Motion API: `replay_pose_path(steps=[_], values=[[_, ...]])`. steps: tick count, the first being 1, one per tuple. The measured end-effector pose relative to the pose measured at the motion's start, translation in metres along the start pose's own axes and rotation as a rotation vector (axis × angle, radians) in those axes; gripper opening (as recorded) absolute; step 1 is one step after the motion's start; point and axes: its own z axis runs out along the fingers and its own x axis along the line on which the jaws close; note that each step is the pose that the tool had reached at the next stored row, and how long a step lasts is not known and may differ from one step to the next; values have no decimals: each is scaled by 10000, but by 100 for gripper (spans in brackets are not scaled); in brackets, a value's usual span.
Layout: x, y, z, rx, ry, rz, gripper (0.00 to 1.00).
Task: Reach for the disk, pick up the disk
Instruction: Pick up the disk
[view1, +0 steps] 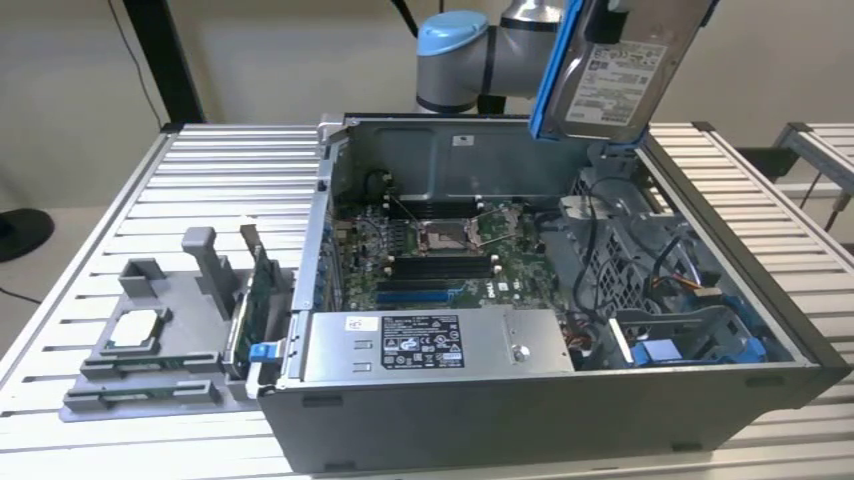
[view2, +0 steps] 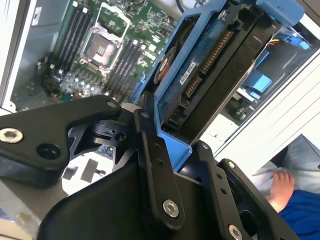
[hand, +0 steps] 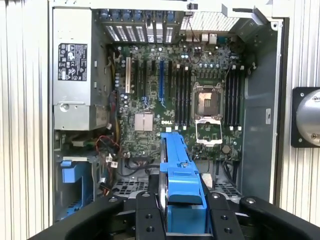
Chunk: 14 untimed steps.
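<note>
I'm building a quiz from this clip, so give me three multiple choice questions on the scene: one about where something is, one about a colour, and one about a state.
1. Where is the disk?
A. Lying in the case's drive bay
B. Held up in the air above the open computer case
C. On the grey holder beside the case

2. What colour is the carrier framing the disk?
A. Bright blue
B. Red
C. Yellow

3. What is the state of the pincer?
A. Open and apart from the disk
B. Shut with nothing in it
C. Shut on the disk

Answers:
1 B: the exterior view shows it raised over the case's back wall.
2 A: the blue frame shows in both wrist views.
3 C: in the first wrist view, the black fingers press on either side of the blue carrier.
</note>
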Motion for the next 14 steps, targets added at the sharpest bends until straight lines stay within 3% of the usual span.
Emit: replay_pose_path(steps=[14], values=[[377, -147, -12, -55, 1, 1, 0]])
